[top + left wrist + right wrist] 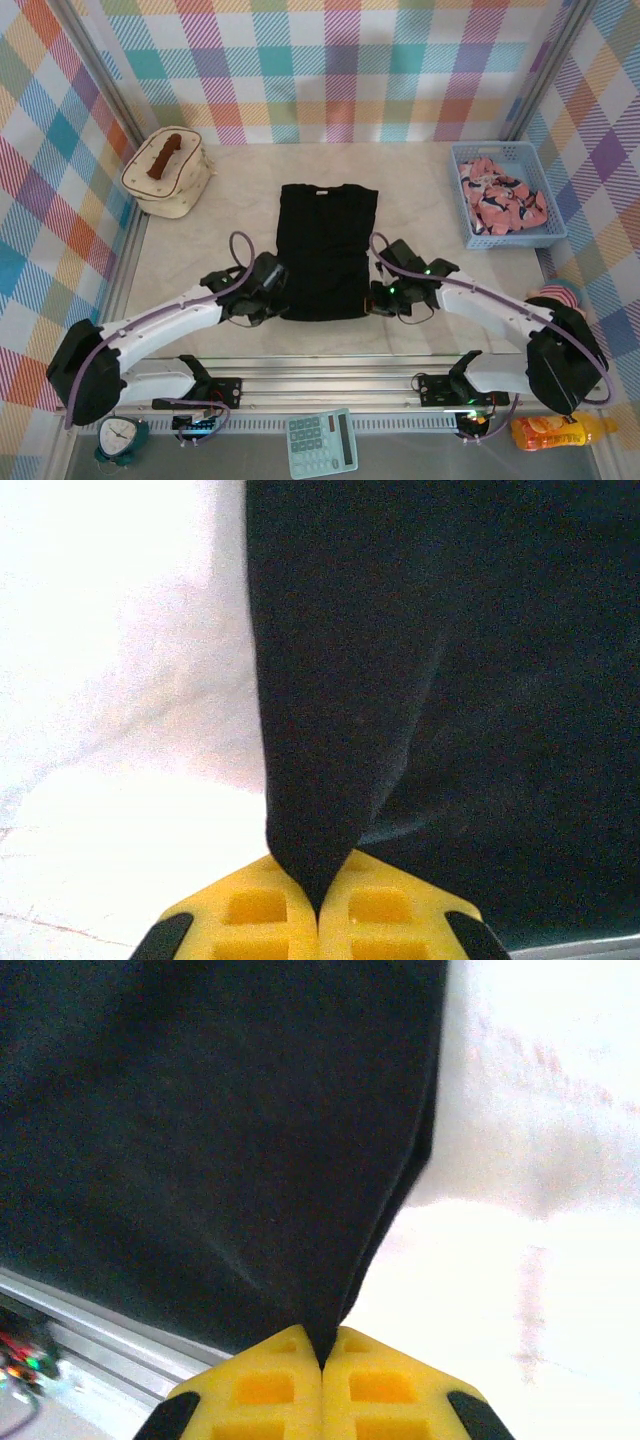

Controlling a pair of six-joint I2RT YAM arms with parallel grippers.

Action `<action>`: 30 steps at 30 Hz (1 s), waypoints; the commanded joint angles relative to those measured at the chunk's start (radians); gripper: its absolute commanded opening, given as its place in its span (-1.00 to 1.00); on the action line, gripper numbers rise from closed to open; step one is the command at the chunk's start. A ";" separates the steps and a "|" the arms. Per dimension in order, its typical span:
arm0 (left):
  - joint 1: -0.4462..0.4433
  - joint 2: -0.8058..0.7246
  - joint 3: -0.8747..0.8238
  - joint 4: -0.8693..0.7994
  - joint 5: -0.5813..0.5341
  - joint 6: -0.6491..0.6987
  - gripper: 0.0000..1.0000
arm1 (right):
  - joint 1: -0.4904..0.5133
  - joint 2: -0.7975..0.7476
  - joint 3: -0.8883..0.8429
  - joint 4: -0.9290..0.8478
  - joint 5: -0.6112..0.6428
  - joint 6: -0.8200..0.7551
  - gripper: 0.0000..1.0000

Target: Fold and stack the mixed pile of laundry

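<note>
A black shirt (326,245) lies in the middle of the table, its near edge lifted, sleeves folded in, collar toward the back. My left gripper (277,300) is shut on its near left corner; in the left wrist view the yellow fingertips (262,908) pinch a point of black shirt (400,680). My right gripper (377,298) is shut on the near right corner, and the black shirt (220,1130) rises from between its yellow fingertips (375,1385). The pink printed garment (502,195) lies crumpled in the light-blue basket (500,238) at the right.
A cream quilted bag (168,175) with a brown handle stands at the back left. Plaid walls close in three sides. Below the table's near rail lie a calculator (321,443), a small clock (118,435) and an orange bottle (560,431).
</note>
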 commanded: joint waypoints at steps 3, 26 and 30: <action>0.067 0.025 0.196 0.040 -0.197 0.077 -1.00 | -0.060 0.018 0.195 0.023 0.081 -0.021 -1.00; 0.452 1.093 1.370 -0.030 0.112 0.444 1.00 | -0.399 0.785 0.975 0.263 0.095 -0.071 0.41; 0.451 0.966 1.174 0.051 0.136 0.440 1.00 | -0.399 0.819 0.987 0.235 0.072 -0.135 0.37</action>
